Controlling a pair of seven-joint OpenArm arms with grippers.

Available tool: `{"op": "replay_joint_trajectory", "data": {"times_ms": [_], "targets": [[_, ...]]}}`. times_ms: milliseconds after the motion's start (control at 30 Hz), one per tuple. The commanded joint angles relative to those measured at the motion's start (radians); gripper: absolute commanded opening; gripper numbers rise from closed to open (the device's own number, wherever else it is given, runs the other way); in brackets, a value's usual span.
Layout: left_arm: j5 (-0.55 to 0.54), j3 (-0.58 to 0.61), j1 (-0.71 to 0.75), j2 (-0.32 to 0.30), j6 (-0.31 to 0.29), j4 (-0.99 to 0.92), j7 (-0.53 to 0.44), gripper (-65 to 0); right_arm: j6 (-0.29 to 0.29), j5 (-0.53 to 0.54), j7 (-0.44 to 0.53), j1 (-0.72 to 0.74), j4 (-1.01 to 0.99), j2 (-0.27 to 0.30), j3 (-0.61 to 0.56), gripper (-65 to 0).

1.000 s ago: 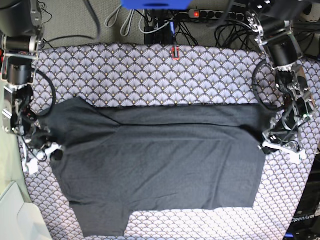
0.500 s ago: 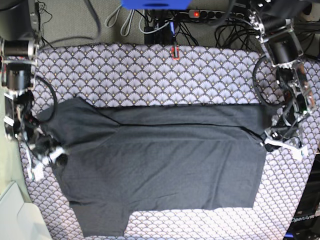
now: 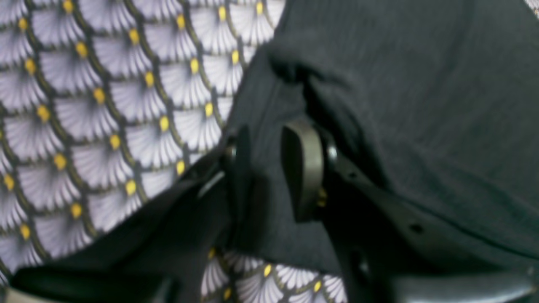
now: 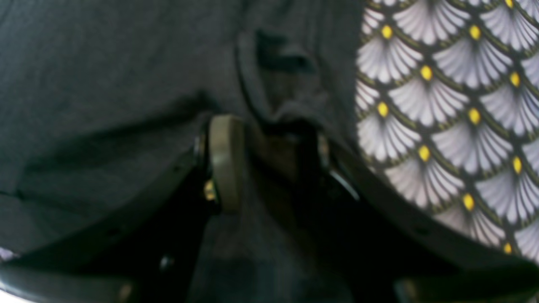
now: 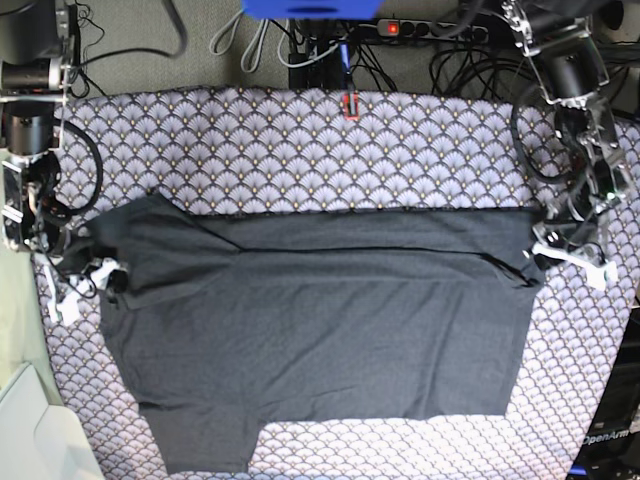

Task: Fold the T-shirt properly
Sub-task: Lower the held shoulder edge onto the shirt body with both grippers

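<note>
Left gripper (image 3: 269,168) sits at the shirt's edge on the base view's right side; wrist view shows dark fabric running between its two pads (image 3: 302,168), jaws part open with the cloth lying loose between them. Focus is soft, but the fabric rises in a bunched fold just above the pads.

Right gripper (image 4: 265,162) is at the opposite edge, on the base view's left. One tan pad (image 4: 225,162) shows clearly; the other is in shadow. A gap stands between them with crumpled shirt fabric lying in it. Whether the jaws press the cloth or stand loose around it, I cannot tell.

T-shirt (image 5: 320,320) lies spread across the middle of the table, plain dark grey side up, long axis running left to right. Its far edge forms a straight folded band between the two grippers. A sleeve sticks out at the near left corner. Near right edge is square and flat.

Patterned cloth (image 5: 300,150), purple-white scallops with yellow dots, covers the table under the shirt and shows on all sides. Cables and a power strip (image 5: 410,28) lie on the floor beyond the far edge.
</note>
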Motion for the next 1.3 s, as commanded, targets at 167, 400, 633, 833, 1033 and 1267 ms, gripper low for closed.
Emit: {"op": "replay_joint_trajectory", "data": {"times_ms": [167,400,633,833,1033,1267], "targets": [[-0.007,-0.007,-0.013,-0.021,-0.004,0.019,-0.013,-47.9,0.007,0.013,0.024,0.031,0.017,0.0,0.007,-40.9],[-0.007,-0.007,0.004,-0.021,-0.004,0.019,-0.016,-48.2,0.007,0.012,0.024,0.03,0.017,-0.02,0.0,-41.3],[-0.007,-0.007,0.033,-0.021,-0.004,0.079,-0.015,-48.2,0.007,0.012,0.024,0.025,0.004,-0.021,-0.002,-52.1],[-0.007,-0.007,0.066,-0.015,0.001,0.157,-0.013,-48.2,0.007,0.012,0.024,0.057,-0.028,-0.021,-0.002,-65.0],[-0.007,-0.008,0.085,-0.018,0.001,0.163,-0.013,-48.2,0.007,0.012,0.024,0.097,-0.026,-0.021,-0.003,-65.0],[-0.007,-0.064,0.116,-0.012,-0.004,0.168,-0.013,-48.2,0.007,0.012,0.024,0.137,-0.028,-0.023,-0.04,-65.0]]}}
